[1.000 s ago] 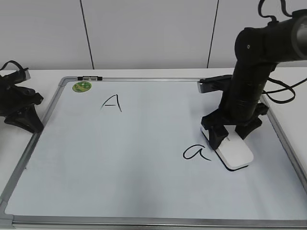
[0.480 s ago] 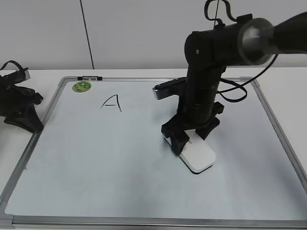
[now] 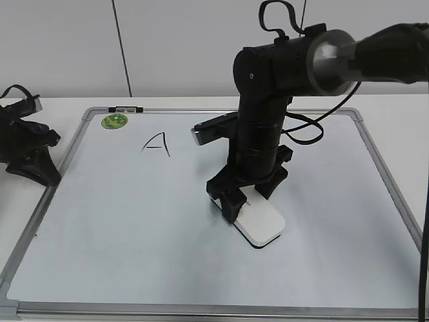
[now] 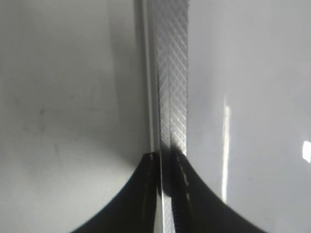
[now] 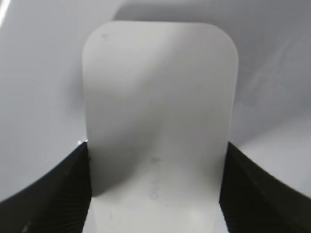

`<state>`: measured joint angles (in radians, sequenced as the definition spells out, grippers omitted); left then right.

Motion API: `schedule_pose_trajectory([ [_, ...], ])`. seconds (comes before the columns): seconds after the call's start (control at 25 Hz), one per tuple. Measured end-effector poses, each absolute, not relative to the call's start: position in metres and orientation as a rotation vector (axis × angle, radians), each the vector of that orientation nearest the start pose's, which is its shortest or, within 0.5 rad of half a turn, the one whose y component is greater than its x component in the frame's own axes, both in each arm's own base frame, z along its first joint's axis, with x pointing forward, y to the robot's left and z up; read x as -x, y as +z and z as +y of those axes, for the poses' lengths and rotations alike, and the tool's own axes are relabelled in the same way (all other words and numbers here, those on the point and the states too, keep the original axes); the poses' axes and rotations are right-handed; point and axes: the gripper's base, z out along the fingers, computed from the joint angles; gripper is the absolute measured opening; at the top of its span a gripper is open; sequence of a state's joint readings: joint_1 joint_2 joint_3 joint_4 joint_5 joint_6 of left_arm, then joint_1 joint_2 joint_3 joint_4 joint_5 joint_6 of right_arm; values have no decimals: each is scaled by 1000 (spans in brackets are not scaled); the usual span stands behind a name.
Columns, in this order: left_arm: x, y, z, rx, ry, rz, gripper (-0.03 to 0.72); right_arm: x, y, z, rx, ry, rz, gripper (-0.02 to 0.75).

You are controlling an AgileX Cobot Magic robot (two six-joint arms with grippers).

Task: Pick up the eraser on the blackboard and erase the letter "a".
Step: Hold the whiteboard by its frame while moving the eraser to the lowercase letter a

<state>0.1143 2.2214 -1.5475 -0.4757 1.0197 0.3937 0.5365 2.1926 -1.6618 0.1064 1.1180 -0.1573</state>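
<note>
The eraser [image 3: 258,223], clamped between the right gripper [image 3: 247,200] jaws, presses flat on the whiteboard [image 3: 134,221] mid-board; no lowercase "a" shows, apparently wiped, only the capital "A" [image 3: 155,143] remaining.

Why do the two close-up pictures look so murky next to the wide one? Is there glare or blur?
Exterior view: even light, sharp, soft shadow under the eraser on the whiteboard. Left wrist view: bright glare streaks at right, the board's metal frame soft-focused. Right wrist view: the eraser fills the frame, shaded grey, lettering blurred, right gripper fingers dark at the corners.
</note>
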Motion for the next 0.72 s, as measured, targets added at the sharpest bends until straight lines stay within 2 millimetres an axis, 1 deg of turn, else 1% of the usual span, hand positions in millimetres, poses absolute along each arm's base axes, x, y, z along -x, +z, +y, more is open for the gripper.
schedule_pose_trajectory([
  [0.28, -426, 120, 13, -27, -607, 3014, 49, -368, 152, 228, 1004, 63, 2974, 531],
  [0.44, -426, 120, 13, -27, -606, 3012, 49, -370, 153, 226, 990, 57, 2980, 531],
  [0.56, -426, 120, 13, -27, -606, 3012, 49, -375, 153, 220, 955, 57, 2991, 531],
  [0.72, -426, 120, 13, -27, -606, 3013, 50, -384, 153, 203, 894, 44, 3009, 530],
])
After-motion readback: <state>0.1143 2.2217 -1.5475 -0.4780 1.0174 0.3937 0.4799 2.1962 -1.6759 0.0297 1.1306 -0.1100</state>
